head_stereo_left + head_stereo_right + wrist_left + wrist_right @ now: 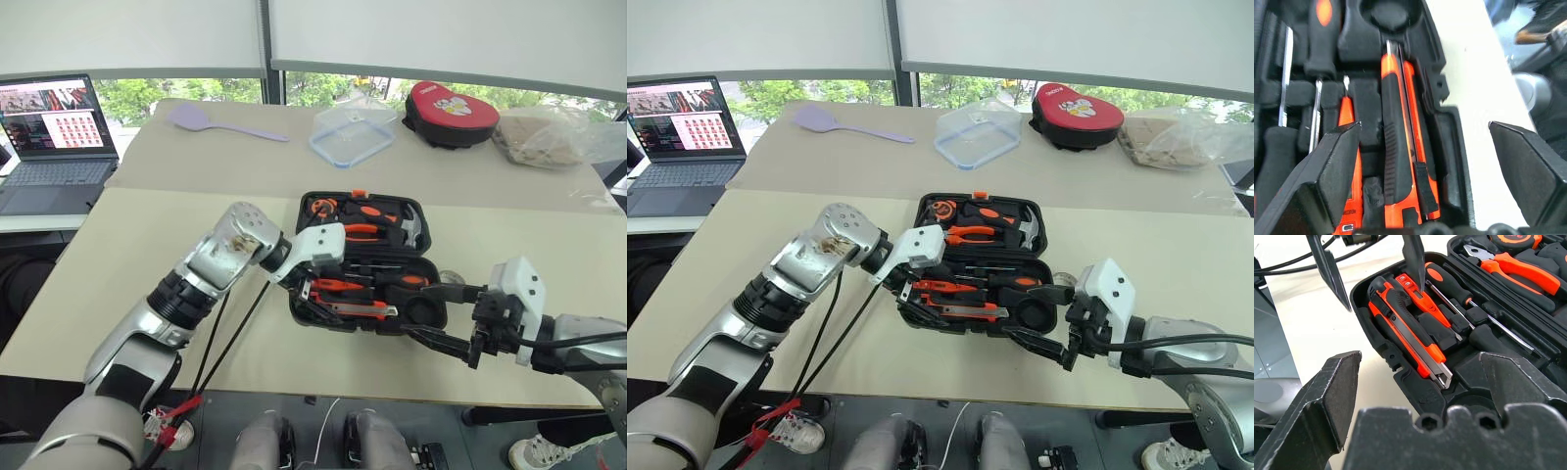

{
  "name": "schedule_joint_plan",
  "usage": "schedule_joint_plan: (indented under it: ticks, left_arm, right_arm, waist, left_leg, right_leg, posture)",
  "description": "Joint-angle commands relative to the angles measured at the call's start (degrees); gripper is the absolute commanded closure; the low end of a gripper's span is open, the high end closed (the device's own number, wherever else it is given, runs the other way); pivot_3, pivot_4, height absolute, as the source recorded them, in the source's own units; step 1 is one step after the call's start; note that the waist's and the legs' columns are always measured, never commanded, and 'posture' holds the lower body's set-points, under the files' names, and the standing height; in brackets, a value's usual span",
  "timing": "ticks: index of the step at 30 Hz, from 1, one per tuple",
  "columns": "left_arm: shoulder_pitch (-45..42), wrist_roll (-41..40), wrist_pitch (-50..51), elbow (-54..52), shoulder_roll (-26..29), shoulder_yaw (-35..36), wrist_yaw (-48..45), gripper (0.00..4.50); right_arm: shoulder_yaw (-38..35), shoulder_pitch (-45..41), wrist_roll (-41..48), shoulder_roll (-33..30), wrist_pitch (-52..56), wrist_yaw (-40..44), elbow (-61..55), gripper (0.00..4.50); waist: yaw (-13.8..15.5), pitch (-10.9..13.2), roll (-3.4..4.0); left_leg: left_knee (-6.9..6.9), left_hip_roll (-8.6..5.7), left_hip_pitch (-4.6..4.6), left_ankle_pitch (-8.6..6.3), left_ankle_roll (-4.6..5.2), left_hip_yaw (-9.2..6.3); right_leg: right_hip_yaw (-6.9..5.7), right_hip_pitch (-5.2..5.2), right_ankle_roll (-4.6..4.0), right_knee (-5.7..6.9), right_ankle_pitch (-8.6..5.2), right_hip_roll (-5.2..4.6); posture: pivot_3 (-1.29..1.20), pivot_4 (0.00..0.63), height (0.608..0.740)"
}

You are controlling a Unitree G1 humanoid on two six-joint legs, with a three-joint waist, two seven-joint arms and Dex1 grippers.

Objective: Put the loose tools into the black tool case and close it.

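The black tool case (pixel 436 289) lies open in the middle of the table, with pliers and a hammer in its far half. In the near half lie the black-orange utility knife (pixel 1396 147), the slim orange screwdriver (pixel 1347 117) and two black-handled screwdrivers (pixel 1449 281), each in a recess. My left gripper (pixel 312 286) hangs open just over the case's near left corner, its fingers (pixel 1332 166) either side of the knife and not touching it. At the case's near right corner my right gripper (pixel 426 313) stands open, holding nothing.
At the back of the table are a lilac spatula (pixel 201 120), a clear plastic box (pixel 351 135), a red-and-black pouch (pixel 451 113) and a plastic bag (pixel 554 137). A laptop (pixel 54 137) stands far left. A small pale round thing (pixel 453 279) lies by the case's right side.
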Motion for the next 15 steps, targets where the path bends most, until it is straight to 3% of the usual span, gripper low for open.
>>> schedule_joint_plan:
  ticks: [1,8,9,15]
  left_arm:
    - [-0.41,1.47,-3.93,0.47,-0.11,-0.51,0.91,1.52]
    - [0.95,1.32,-4.02,0.07,-0.46,-1.18,0.95,4.21]
    - [1.22,1.59,-4.49,-0.22,-0.25,-1.47,0.88,4.43]
    - [2.09,9.73,-11.41,2.84,0.23,-6.61,4.97,4.43]
  right_arm:
    - [-0.22,-1.24,-0.28,0.26,-1.61,0.00,-0.59,0.00]
    - [-0.32,-1.06,-0.24,0.57,-1.63,-0.03,-0.48,0.00]
    - [-0.27,-1.08,-0.25,0.61,-1.61,-0.06,-0.46,0.00]
    - [0.21,-1.73,-0.32,1.00,-1.39,-0.48,-0.26,0.00]
  waist:
    - [0.00,0.00,0.00]
    - [0.02,0.00,0.00]
    - [0.02,0.00,0.00]
    - [0.06,0.00,0.00]
  left_leg:
    - [0.00,0.00,0.00,0.00,0.00,0.00]
    - [0.00,-0.01,-0.01,0.00,0.00,0.01]
    - [0.00,0.00,-0.01,0.00,0.00,0.00]
    - [0.00,-0.01,0.00,0.00,0.00,0.01]
  right_leg:
    - [0.00,0.00,0.00,0.00,0.00,0.00]
    - [-0.01,0.00,-0.01,0.00,0.00,0.00]
    - [-0.01,0.00,0.00,0.01,0.00,0.00]
    - [-0.01,0.00,-0.01,0.00,0.00,0.00]
  posture:
    - [0.00,0.150,0.731]
    - [0.00,0.150,0.731]
    - [0.00,0.150,0.731]
    - [0.00,0.150,0.731]
